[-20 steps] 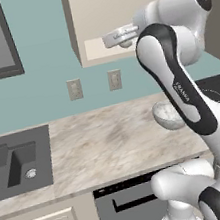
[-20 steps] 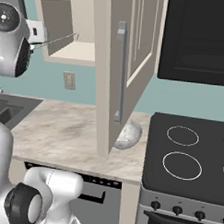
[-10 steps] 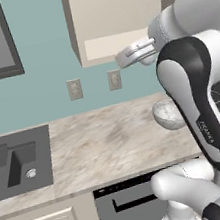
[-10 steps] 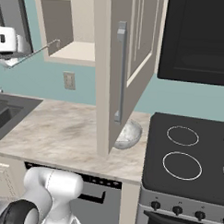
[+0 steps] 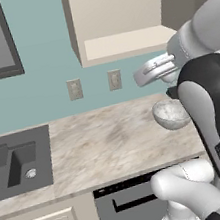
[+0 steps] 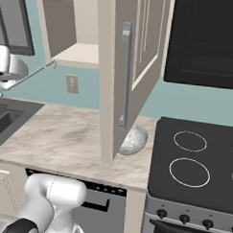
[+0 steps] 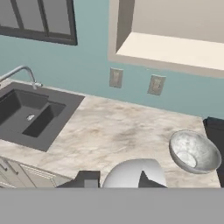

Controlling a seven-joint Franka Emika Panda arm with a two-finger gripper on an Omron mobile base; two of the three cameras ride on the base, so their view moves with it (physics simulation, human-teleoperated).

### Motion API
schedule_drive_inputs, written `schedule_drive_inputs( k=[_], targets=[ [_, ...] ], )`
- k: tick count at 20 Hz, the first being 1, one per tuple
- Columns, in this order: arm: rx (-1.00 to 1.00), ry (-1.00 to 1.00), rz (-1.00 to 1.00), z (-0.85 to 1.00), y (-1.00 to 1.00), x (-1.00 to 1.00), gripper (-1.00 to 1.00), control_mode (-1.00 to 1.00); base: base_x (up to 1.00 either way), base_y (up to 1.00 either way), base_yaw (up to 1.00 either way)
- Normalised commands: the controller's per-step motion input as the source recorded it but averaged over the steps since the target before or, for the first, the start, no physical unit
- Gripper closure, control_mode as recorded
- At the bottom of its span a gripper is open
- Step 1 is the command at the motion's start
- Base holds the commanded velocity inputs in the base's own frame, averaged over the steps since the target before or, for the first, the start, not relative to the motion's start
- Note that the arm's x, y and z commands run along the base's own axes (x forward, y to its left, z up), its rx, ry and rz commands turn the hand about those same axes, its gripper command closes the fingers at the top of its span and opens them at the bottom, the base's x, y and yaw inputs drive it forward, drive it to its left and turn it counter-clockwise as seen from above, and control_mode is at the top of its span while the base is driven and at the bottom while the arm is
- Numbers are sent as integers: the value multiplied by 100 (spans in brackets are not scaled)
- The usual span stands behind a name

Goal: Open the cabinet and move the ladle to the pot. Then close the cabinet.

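The cabinet point(image 5: 117, 17) on the wall stands open, its bare shelf point(image 6: 78, 54) lit, and its door point(image 6: 140, 52) with the silver bar handle point(image 6: 125, 75) swings out over the counter. My gripper point(image 7: 116, 180) is shut on the ladle: the round whitish scoop point(image 7: 135, 173) sits between the dark fingertips. In the right base view the ladle's thin handle point(image 6: 31, 74) slants up toward the shelf edge from my hand at the left border. The ladle hangs in the air in front of and below the cabinet. The pot is out of view.
A speckled bowl point(image 5: 171, 113) rests on the marble counter point(image 5: 101, 138) under the open door. A dark sink point(image 5: 14, 161) lies to the left, and a black cooktop point(image 6: 193, 160) with bare burners to the right. Two outlets point(image 7: 135, 81) sit on the teal wall.
My hand has drawn the ladle back out of the cabinet and lower, away from the shelf, leftward in the right base view. The door and bowl have not moved.
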Motion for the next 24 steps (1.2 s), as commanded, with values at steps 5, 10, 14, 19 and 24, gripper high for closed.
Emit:
schedule_drive_inputs(
  k=[5, 10, 14, 19, 24],
  targets=[
    [0, 12, -8, -28, -13, -3, 100, -100, 0, 0, 0],
    [0, 16, -7, -31, -18, 14, 100, -100, 0, 0, 0],
    [0, 13, -5, -32, -27, 15, 100, -100, 0, 0, 0],
    [0, 8, -4, -18, -25, 1, 100, -100, 0, 0, 0],
    [0, 1, -1, -1, -2, 0, 100, 100, -40, -7, -4]
  ],
)
